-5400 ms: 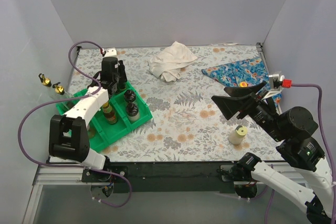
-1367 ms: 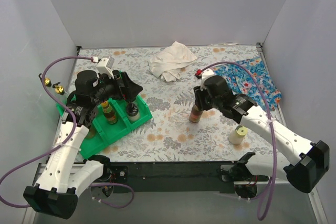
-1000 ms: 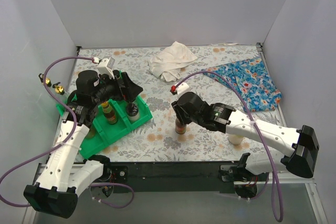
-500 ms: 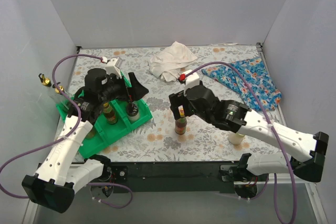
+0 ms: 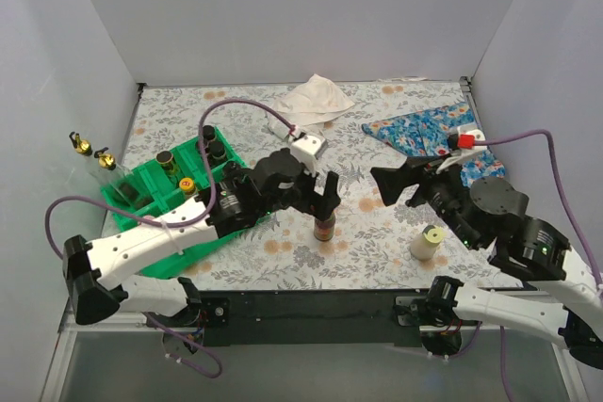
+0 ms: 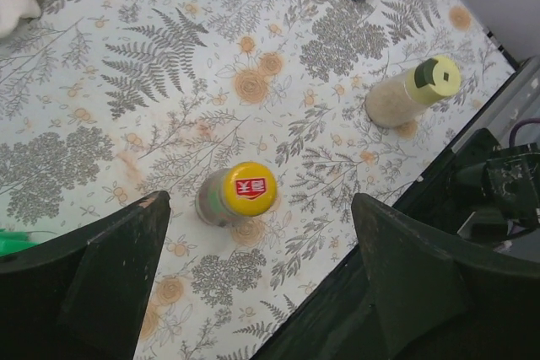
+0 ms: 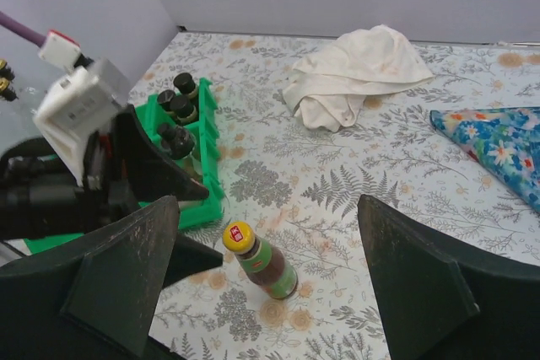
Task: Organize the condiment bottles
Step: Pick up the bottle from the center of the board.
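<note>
Flowery table (image 5: 283, 242) with plain white walls round it, and both arms are up off the surface at the moment. Left claw (image 5: 318, 193) hangs right over a bottle (image 6: 239, 195) standing upright by itself in the middle of the table, just right of the green tray (image 5: 141, 202). From the left wrist camera you look straight down on its yellow cap with a little red mark, and the two fingers (image 6: 110, 276) are spread wide with the bottle in the gap between them, table showing on both sides, so it's open and not touching the bottle as far as I can see. The right wrist camera shows its green label and dark contents. Right claw (image 5: 400, 179) is lifted well off to the right and pointed back at the middle, fingers wide apart too, nothing in it. Cream jar (image 5: 428, 243) sits alone near the front edge on the right, well away from the bottle. Tray has a few black-capped bottles (image 7: 173, 105) standing in its back compartments, and one with a yellow top (image 5: 187, 184) further forward; can't tell exactly how many are in there since the left arm covers part of it. White cloth (image 5: 313, 101) is crumpled at the back, and a blue cloth (image 5: 429, 127) lies off to the right of that.
</note>
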Robot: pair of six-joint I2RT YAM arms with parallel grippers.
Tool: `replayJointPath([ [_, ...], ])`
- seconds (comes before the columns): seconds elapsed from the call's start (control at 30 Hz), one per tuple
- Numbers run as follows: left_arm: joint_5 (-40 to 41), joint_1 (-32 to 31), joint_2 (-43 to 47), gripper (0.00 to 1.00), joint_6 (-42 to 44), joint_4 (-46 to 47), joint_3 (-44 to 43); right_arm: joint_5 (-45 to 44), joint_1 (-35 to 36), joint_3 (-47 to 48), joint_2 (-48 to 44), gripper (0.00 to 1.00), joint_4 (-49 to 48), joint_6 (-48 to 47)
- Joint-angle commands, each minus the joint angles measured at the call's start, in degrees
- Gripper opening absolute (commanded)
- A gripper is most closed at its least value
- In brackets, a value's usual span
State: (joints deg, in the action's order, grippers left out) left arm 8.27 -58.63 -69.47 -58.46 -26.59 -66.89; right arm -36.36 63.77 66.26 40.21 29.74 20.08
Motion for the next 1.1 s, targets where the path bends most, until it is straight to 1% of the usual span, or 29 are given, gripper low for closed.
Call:
replayJointPath([
  [0.0, 10.4, -4.6, -4.5, 0.88, 2.5, 2.0, -1.7, -3.7, 0.1, -1.7, -2.8, 0.95, -1.3, 1.0],
  [0.03, 10.6, -4.7, -5.9, 0.86, 2.4, 2.2, -1.7, -3.6, 0.1, -1.7, -3.5, 0.94, -1.2, 1.0],
  [0.07, 10.6, -4.8, -6.4, 0.83, 2.2, 2.4, -1.5, -3.5, 0.1, -1.7, -3.8, 0.94, -1.2, 1.0],
  [0.13, 10.8, -4.9, -8.0, 0.80, 2.1, 2.7, -1.1, -3.7, 0.1, -1.5, -4.4, 0.94, -1.0, 0.9],
  [0.17, 10.6, -4.9, -8.4, 0.77, 2.0, 2.7, -1.1, -4.0, 0.1, -1.4, -4.5, 0.94, -0.8, 0.8],
  [0.27, 11.5, -5.1, -9.3, 0.73, 1.8, 3.4, -0.4, -4.1, 0.1, -1.2, -4.9, 0.94, -0.9, 0.8],
  [0.3, 11.7, -5.1, -9.5, 0.69, 1.7, 3.6, 0.1, -4.0, 0.1, -1.2, -5.0, 0.94, -0.8, 0.8],
  [0.37, 11.5, -5.1, -10.1, 0.67, 1.9, 4.8, 0.6, -3.9, 0.1, -1.3, -5.1, 0.94, -0.8, 0.9],
  [0.5, 10.5, -5.2, -11.6, 0.56, 1.9, 5.0, 0.7, -4.0, 0.1, -1.9, -5.5, 0.94, -0.8, 1.1],
  [0.53, 10.3, -5.3, -11.7, 0.51, 1.4, 4.7, 0.9, -4.0, 0.1, -2.0, -5.8, 0.94, -0.8, 1.1],
  [0.7, 10.5, -6.5, -10.5, 0.50, -1.0, 2.3, 1.5, -4.9, 0.1, -2.2, -7.1, 0.94, -0.9, 0.8],
  [0.73, 10.9, -6.6, -10.2, 0.45, -1.3, 2.0, 1.7, -5.1, 0.1, -2.2, -7.4, 0.94, -0.8, 0.8],
  [0.8, 11.6, -6.8, -9.7, 0.27, -1.3, 2.0, 2.3, -5.7, 0.1, -2.4, -7.7, 0.93, -0.8, 0.8],
  [0.83, 12.3, -6.8, -9.1, 0.20, -1.4, 1.3, 2.2, -5.9, 0.1, -2.5, -8.0, 0.93, -0.8, 0.8],
  [0.87, 12.7, -6.8, -8.7, 0.07, -2.2, 0.7, 1.6, -6.0, 0.1, -2.6, -8.1, 0.93, -0.9, 0.8],
  [0.9, 13.1, -6.8, -8.1, 0.02, -3.1, -0.2, 1.1, -5.8, 0.1, -2.9, -8.2, 0.93, -0.6, 0.9],
  [0.93, 13.5, -6.8, -7.1, 0.00, -4.1, -2.7, 0.5, -5.7, 0.1, -2.9, -8.4, 0.93, -0.4, 1.0],
  [1.0, 14.3, -6.8, -5.9, 0.00, -7.7, -6.1, -1.8, -5.6, 0.2, -2.7, -8.5, 0.93, 0.4, 1.3],
  [1.03, 14.8, -6.9, -4.5, 0.00, -9.1, -10.0, -2.5, -5.7, 0.1, -2.6, -8.6, 0.93, 0.7, 1.4],
  [1.07, 16.2, -6.9, -3.8, 0.00, -12.5, -12.2, -3.1, -5.8, 0.1, -2.6, -8.7, 0.93, 0.7, 1.5],
])
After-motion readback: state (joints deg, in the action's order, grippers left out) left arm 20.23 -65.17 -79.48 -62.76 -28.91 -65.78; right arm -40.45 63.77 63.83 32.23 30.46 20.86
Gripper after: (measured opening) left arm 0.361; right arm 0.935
